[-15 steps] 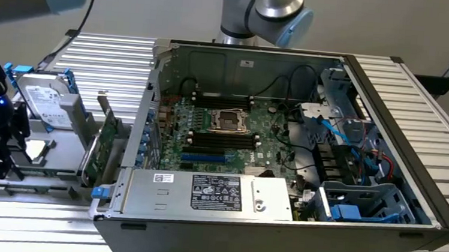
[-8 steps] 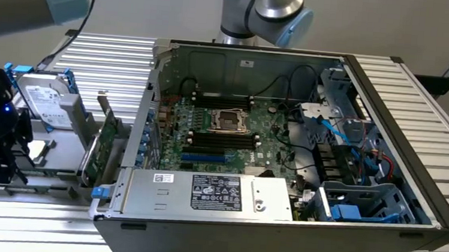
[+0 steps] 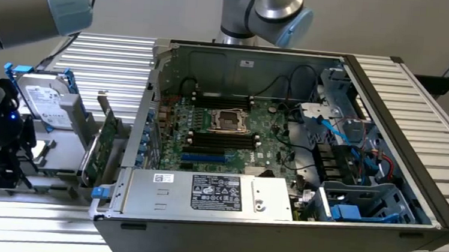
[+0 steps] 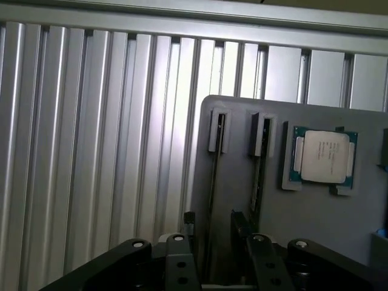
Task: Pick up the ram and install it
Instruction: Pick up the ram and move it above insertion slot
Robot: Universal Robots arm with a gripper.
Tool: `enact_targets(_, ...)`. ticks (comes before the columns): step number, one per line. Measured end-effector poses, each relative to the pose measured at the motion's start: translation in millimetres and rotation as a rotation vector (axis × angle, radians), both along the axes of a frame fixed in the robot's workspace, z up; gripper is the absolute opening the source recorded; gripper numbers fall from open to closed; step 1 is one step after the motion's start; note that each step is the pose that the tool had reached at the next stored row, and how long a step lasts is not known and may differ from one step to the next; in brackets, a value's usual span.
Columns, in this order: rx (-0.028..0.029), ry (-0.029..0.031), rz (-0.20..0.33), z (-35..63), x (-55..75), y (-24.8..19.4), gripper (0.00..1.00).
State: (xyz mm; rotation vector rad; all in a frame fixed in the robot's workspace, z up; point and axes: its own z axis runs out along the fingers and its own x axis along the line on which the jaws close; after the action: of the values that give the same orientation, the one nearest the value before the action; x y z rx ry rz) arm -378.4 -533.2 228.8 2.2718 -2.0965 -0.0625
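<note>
In the wrist view a grey holder plate (image 4: pixel 236 182) carries two ram sticks standing on edge in narrow slots. One ram stick (image 4: pixel 214 173) runs straight in between my fingertips, and the other ram stick (image 4: pixel 259 173) lies beside it. My gripper (image 4: pixel 213 221) is open, with one dark finger (image 4: pixel 189 219) on each side of the first stick and a gap to it on both sides. In the exterior view the gripper (image 3: pixel 0 171) hangs low at the exterior view's left, beside the open computer case (image 3: pixel 280 239). The motherboard's black memory slots (image 3: pixel 221 139) lie near the CPU socket (image 3: pixel 229 119).
A CPU chip (image 4: pixel 323 156) sits in a pocket on the same plate. A silver hard drive with blue rails (image 3: pixel 44 97) and a tall green expansion card (image 3: pixel 104 143) stand between the gripper and the case. Ribbed aluminium table (image 4: pixel 91 151) surrounds the plate.
</note>
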Motion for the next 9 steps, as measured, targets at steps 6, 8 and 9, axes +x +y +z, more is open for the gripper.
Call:
enact_targets(6, -0.0001, 0.0000, 0.000, -10.8, 0.0, 0.0, 0.37)
enact_targets(8, -0.0001, 0.0001, 0.000, -14.4, 0.0, 0.0, 0.37)
enact_targets(9, 0.0000, 0.0000, 0.000, -16.4, 0.0, 0.0, 0.37)
